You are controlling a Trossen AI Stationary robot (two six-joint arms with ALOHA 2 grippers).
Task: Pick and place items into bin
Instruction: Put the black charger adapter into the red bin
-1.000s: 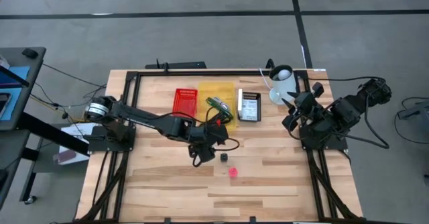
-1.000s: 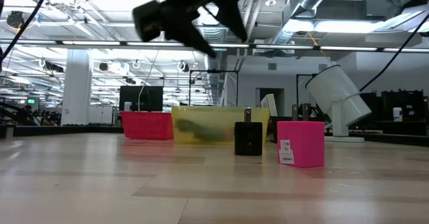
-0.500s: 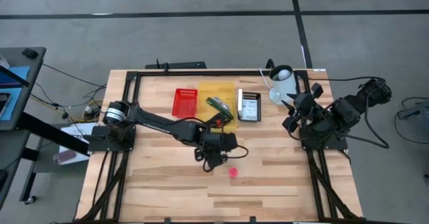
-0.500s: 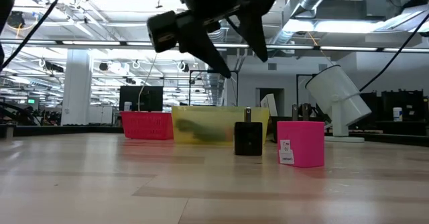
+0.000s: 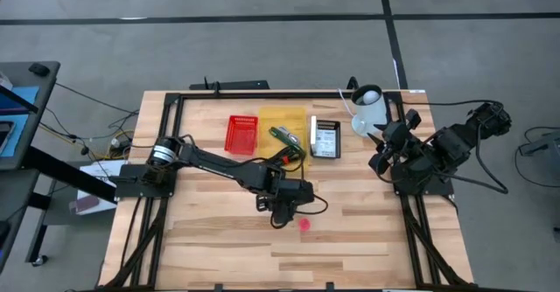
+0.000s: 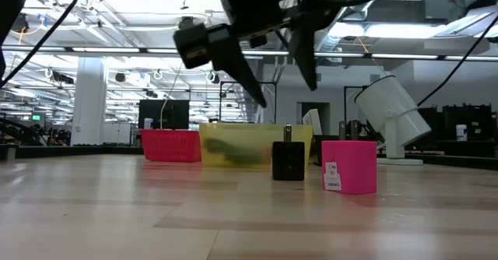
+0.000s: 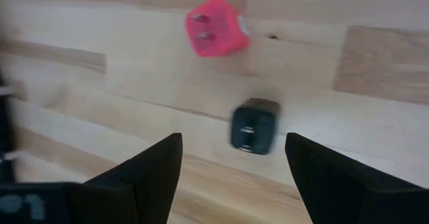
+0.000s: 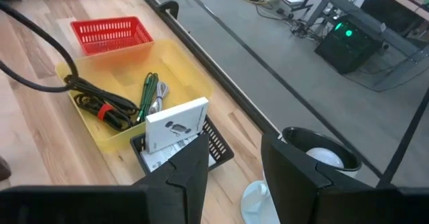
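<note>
1. The left gripper (image 7: pixel 233 158) is hovering, jaws apart and empty, above the black plug cube (image 7: pixel 253 126) on the bench (image 5: pixel 210 231).
2. Center on the cube, clear of the pink cube (image 7: pixel 214 27), then descend straight.
3. The yellow bin (image 5: pixel 282 117) is waiting behind; the right gripper (image 8: pixel 231 163) is parked, jaws apart.

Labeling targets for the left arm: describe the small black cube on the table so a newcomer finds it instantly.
On the wooden table, look in front of the yellow bin, toward the open middle, where the left gripper hovers with jaws open. Directly under it sits the black cube. Its only close neighbour is the pink cube, similar in shape but bright pink.
</note>
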